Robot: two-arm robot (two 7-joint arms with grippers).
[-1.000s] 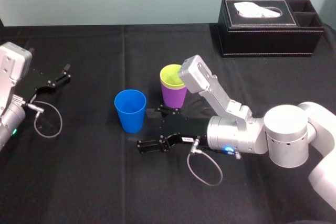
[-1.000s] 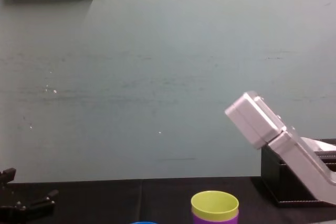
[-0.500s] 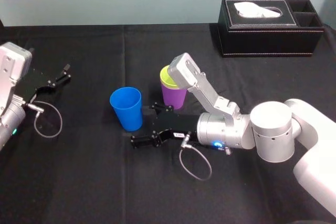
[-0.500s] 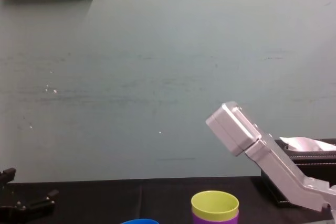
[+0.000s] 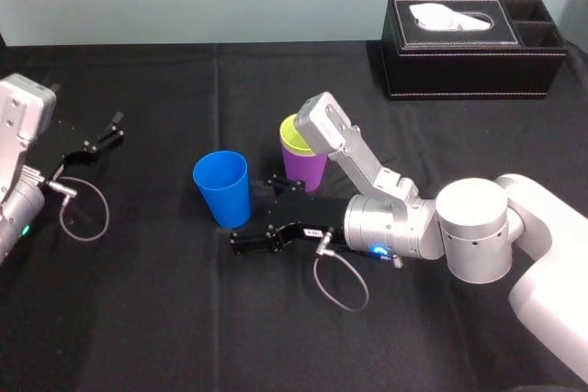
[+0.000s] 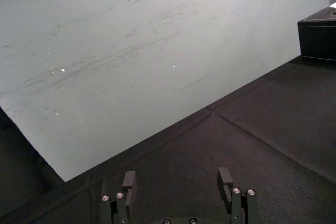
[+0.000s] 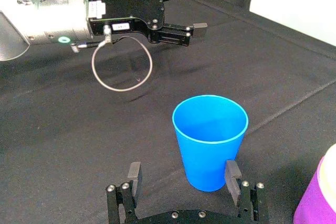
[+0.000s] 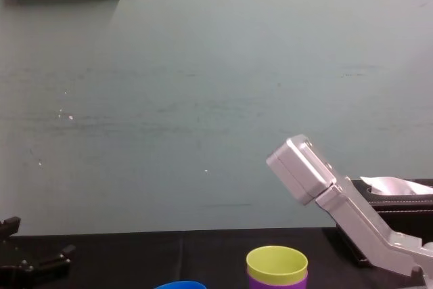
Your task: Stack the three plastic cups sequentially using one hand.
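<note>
The blue cup (image 5: pixel 221 188) stands upright on the black cloth. To its right the yellow-green cup (image 5: pixel 296 134) sits nested inside the purple cup (image 5: pixel 302 167). My right gripper (image 5: pixel 255 216) lies low on the table, open, its fingers just short of the blue cup's base on the right side. In the right wrist view the blue cup (image 7: pixel 210 140) stands just ahead of the open right gripper (image 7: pixel 184 177), close to one finger (image 7: pixel 232 174). In the chest view the yellow-green cup's rim (image 8: pixel 277 265) and the blue cup's rim (image 8: pixel 177 285) show at the bottom.
A black tissue box (image 5: pixel 473 48) stands at the back right. My left gripper (image 5: pixel 110 130) rests open at the table's left, far from the cups. The right arm's white link (image 5: pixel 344 149) leans in front of the nested cups.
My right gripper has slid left along the table toward the blue cup. The blue cup stands slightly further left than a second ago. The left arm is still.
</note>
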